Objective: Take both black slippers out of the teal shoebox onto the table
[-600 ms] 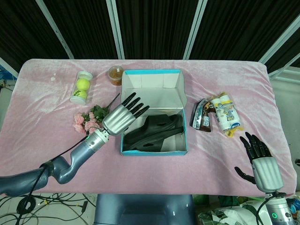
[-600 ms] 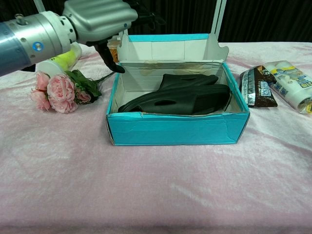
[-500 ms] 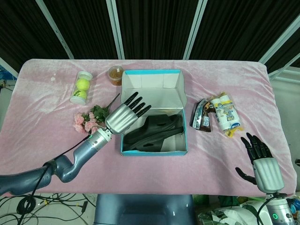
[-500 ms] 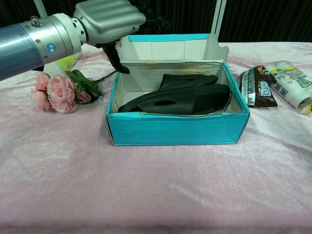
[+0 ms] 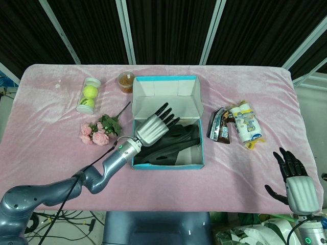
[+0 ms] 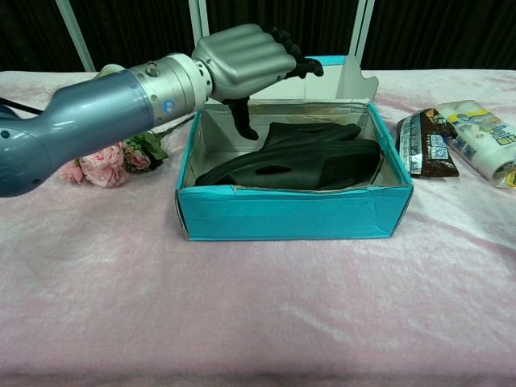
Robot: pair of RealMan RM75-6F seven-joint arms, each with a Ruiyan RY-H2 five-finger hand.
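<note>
Head view
Shoebox [image 5: 166,166]: teal, open, mid-table on the pink cloth [image 5: 51,148]; lid flap standing up at the far side.
Slippers [image 5: 176,143]: black, both inside the box, stacked and lying across its floor.
Left hand [image 5: 153,126]: above the box's left half, over the slippers; fingers spread and extended toward the far wall, holding nothing; contact with the slippers impossible to tell.
Right hand [image 5: 296,186]: at the near right corner of the table, well apart from the box; fingers apart, palm empty.
Flowers [image 5: 97,131]: pink bunch just left of the box.
Tennis-ball tube [image 5: 89,95]: far left of the box, lying on the cloth.
Snack cup [image 5: 125,81]: brown, near the box's far left corner.
Packets [image 5: 236,124]: dark pouch and white wrapped pack side by side, right of the box.

Chest view
Shoebox [image 6: 290,216]: front wall facing the camera, interior visible.
Slippers [image 6: 306,157]: one on top of the other, resting against the right and back of the box.
Left hand [image 6: 246,63]: hovering over the box's left rear part, above the slippers; fingers pointing away, thumb hanging down toward the box interior; nothing grasped.
Flowers [image 6: 109,161]: partly hidden behind the left forearm.
Packets [image 6: 455,145]: at the right edge.
Right hand: outside this view.
</note>
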